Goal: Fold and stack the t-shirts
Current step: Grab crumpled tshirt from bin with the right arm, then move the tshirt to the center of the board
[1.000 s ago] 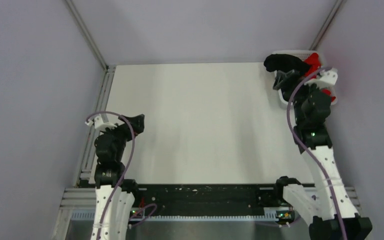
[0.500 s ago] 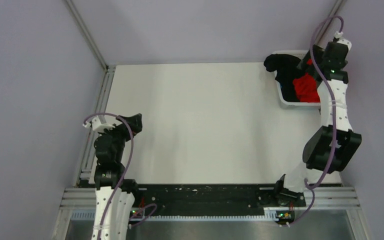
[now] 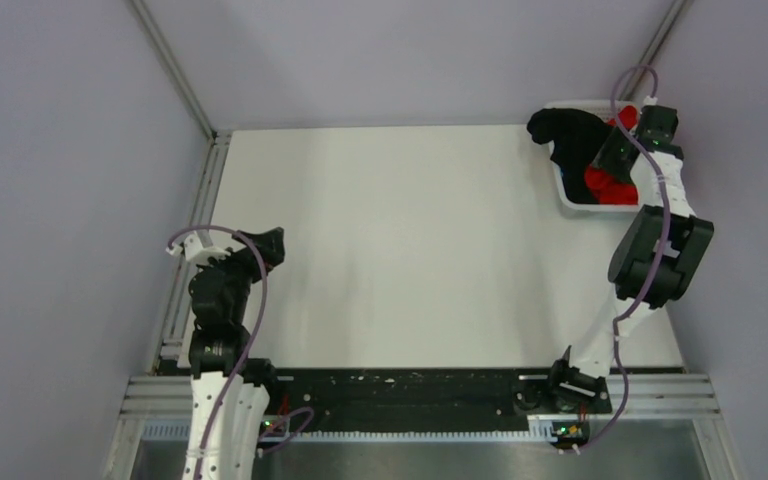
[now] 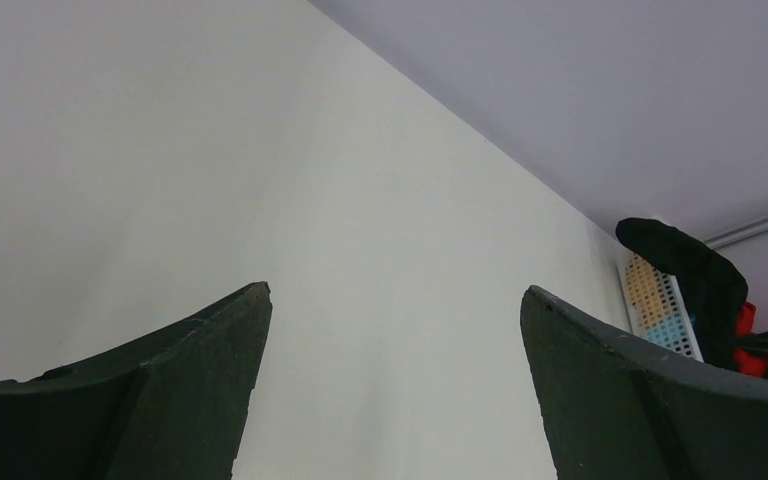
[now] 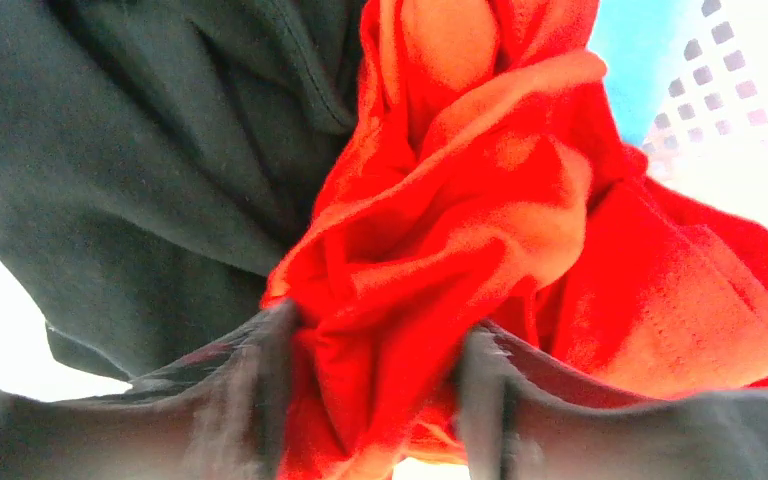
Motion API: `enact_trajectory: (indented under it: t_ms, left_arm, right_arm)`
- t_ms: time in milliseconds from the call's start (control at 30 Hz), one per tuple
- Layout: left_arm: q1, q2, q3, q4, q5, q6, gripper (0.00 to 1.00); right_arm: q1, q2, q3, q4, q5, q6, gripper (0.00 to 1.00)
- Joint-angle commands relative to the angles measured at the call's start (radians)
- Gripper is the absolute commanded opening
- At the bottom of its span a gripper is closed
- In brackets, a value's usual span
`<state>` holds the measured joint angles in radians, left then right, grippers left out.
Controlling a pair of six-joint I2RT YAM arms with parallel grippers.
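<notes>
In the top view a white lattice basket (image 3: 566, 203) stands at the table's far right corner. A black t-shirt (image 3: 570, 130) hangs over its left rim, and a crumpled red t-shirt (image 3: 610, 186) lies inside. My right gripper (image 3: 617, 153) reaches down into the basket. In the right wrist view its fingers (image 5: 260, 370) press from both sides on a bunched fold of the red t-shirt (image 5: 480, 200). The black t-shirt (image 5: 160, 150) is on the left and a bit of teal cloth (image 5: 640, 45) at top right. My left gripper (image 3: 272, 243) hovers open at the table's left, with nothing between its fingers (image 4: 395, 290).
The white table (image 3: 400, 250) stretches between the two arms. A metal rail (image 3: 192, 230) runs along its left edge. Grey walls close in on both sides and the back. The left wrist view shows the basket (image 4: 660, 300) far off with the black t-shirt (image 4: 690, 265) draped on it.
The right arm swung up over the basket, then lowered its gripper into it. The jaws closed from wide open onto the red cloth. The left arm stayed still.
</notes>
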<state>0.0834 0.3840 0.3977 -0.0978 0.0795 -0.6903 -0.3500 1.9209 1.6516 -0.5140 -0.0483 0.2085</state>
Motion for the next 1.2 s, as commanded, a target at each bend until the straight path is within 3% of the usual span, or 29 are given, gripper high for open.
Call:
enact_trajectory:
  t_ms: [0,100,133,233,567,733,933,1033,1167]
  left_arm:
    - [0.001,-0.005,0.002,0.021,-0.008,-0.003,0.99]
    - [0.001,-0.014,0.004,0.012,-0.013,-0.001,0.99]
    - [0.001,-0.017,0.002,0.012,-0.018,-0.001,0.99]
    - [0.001,-0.021,0.0,0.013,-0.026,-0.004,0.99]
    - [0.001,-0.019,0.003,0.007,-0.013,0.001,0.99]
    - [0.001,-0.019,0.003,0.007,-0.018,0.001,0.99]
    - [0.001,-0.011,0.008,0.005,0.012,0.007,0.99]
    - [0.001,-0.006,0.01,0.014,0.042,0.014,0.99]
    - [0.001,-0.004,0.013,0.005,0.033,0.017,0.99]
  right_arm:
    - [-0.003,0.004,0.003,0.086,0.001,0.014,0.4]
    - [-0.011,-0.033,-0.048,0.148,0.024,0.055,0.05]
    - [-0.015,-0.051,-0.066,0.169,0.017,0.065,0.0]
    - [-0.021,-0.115,-0.091,0.212,0.041,0.088,0.0]
    - [-0.031,-0.305,-0.016,0.214,0.356,0.082,0.0]
    - [-0.037,-0.385,0.022,0.289,0.409,0.07,0.0]
    - [-0.035,-0.521,0.007,0.571,0.083,0.078,0.0]
    - [-0.025,-0.526,0.127,0.554,-0.127,0.155,0.0]
    - [0.077,-0.521,0.252,0.546,-0.412,0.165,0.0]
